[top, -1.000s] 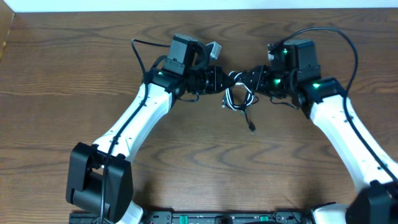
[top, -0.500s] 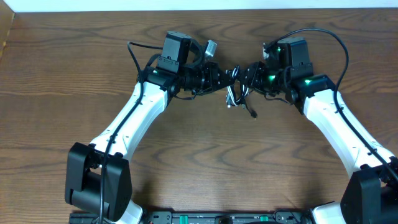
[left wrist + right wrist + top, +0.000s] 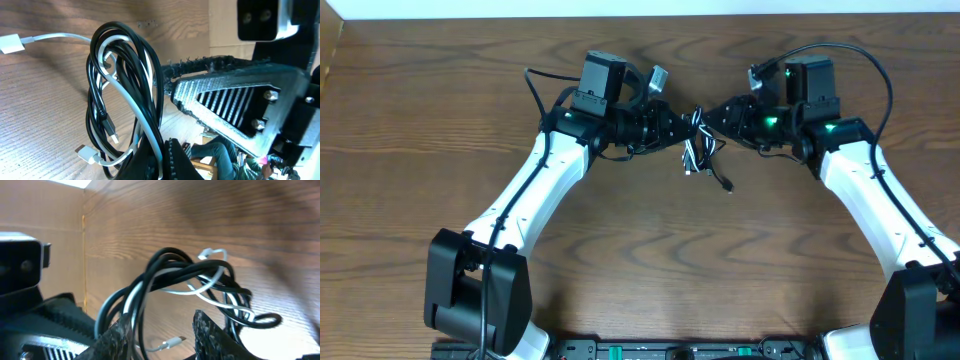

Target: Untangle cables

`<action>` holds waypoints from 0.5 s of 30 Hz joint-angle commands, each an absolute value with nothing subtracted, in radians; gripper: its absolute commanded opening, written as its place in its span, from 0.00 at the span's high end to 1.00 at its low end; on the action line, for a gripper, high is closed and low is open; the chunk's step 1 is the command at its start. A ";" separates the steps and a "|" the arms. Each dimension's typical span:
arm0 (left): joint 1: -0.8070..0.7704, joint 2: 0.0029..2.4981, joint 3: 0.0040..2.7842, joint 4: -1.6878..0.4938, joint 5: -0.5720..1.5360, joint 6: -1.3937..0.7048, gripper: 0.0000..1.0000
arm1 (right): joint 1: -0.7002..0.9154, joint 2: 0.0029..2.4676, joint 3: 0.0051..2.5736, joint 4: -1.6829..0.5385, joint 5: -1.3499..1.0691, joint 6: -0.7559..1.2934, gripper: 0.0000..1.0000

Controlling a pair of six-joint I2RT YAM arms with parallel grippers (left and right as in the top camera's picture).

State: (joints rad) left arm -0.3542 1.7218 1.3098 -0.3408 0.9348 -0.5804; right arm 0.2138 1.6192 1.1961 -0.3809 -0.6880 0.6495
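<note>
The cables form one tangled bundle (image 3: 698,150) between the two grippers at the far middle of the table. My left gripper (image 3: 682,128) is shut on it. In the left wrist view, the black cable (image 3: 145,65) hangs in several loops with the white cable (image 3: 125,100) threaded through, and both run between the jaws of the left gripper (image 3: 165,155). My right gripper (image 3: 160,330) faces the bundle with its jaws apart. A black loop (image 3: 165,262) passes beside its left finger, and nothing is pinched. A white plug (image 3: 172,342) hangs above the wood.
A black plug end (image 3: 727,187) hangs in the air toward the front. Another white plug (image 3: 11,44) hangs in the air at the left. The table's far edge (image 3: 640,17) runs close behind both arms.
The right gripper's jaws have spread wider and its wrist has shifted back to the right. The left gripper has kept its hold, and the bundle has drawn into a tighter, narrower hang.
</note>
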 commanded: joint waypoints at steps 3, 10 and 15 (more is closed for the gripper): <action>-0.351 1.719 1.317 -0.342 0.960 -0.625 0.93 | 0.268 1.624 1.215 -0.388 -0.592 0.678 0.67; -0.353 1.719 1.317 -0.341 0.945 -0.694 0.92 | 0.312 1.660 1.215 -0.369 -0.491 0.784 0.82; -0.380 1.719 1.317 -0.327 0.931 -0.725 0.93 | 0.313 1.719 1.215 -0.320 -0.490 0.809 0.85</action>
State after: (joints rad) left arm -0.3618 1.7218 1.3098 -0.3397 0.9287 -0.6872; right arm 0.3119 1.6764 1.1984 -0.3256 -0.5209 0.7685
